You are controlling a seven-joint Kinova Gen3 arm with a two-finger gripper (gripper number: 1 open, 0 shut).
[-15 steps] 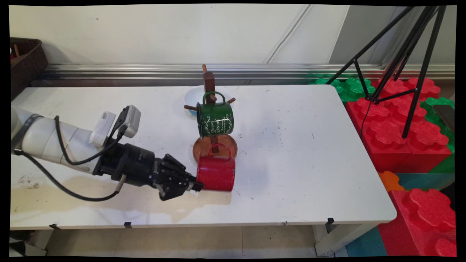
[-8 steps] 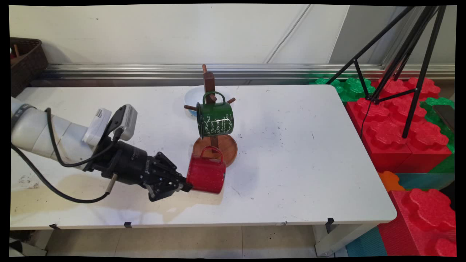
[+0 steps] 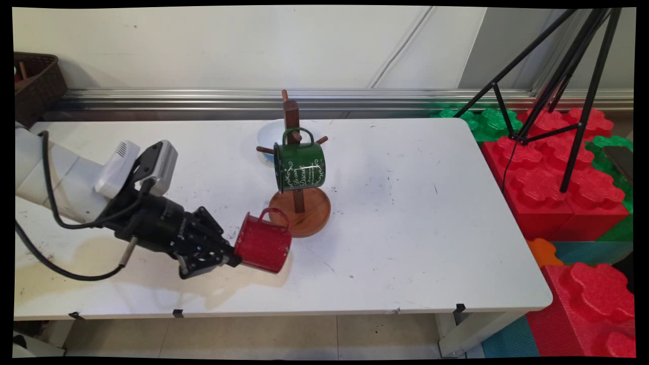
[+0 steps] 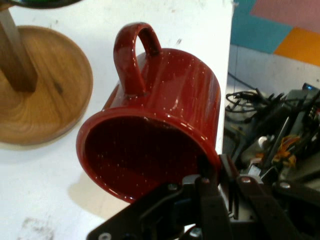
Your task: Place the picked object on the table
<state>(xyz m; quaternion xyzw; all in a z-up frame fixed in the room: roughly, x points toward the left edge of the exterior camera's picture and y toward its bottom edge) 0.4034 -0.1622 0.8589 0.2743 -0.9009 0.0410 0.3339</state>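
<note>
Jaws pinching red mug [image 3: 263, 247] rim, mug tipped sideways, probably clear of desk [image 3: 405, 228]. Handle up, beside rack [image 3: 299, 203] base; green mug [image 3: 299, 166] hangs from peg.

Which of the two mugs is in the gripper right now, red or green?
The red mug, clamped at its rim by the gripper and held on its side. The green mug hangs by its handle on the wooden mug tree.

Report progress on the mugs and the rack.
Done: the green mug hangs by its handle on the wooden mug rack. In hand: the gripper grips the red mug by its rim, tilted on its side, handle up, beside the rack's round base. Left: the red mug is on no peg. A pale bowl stands behind the rack.
</note>
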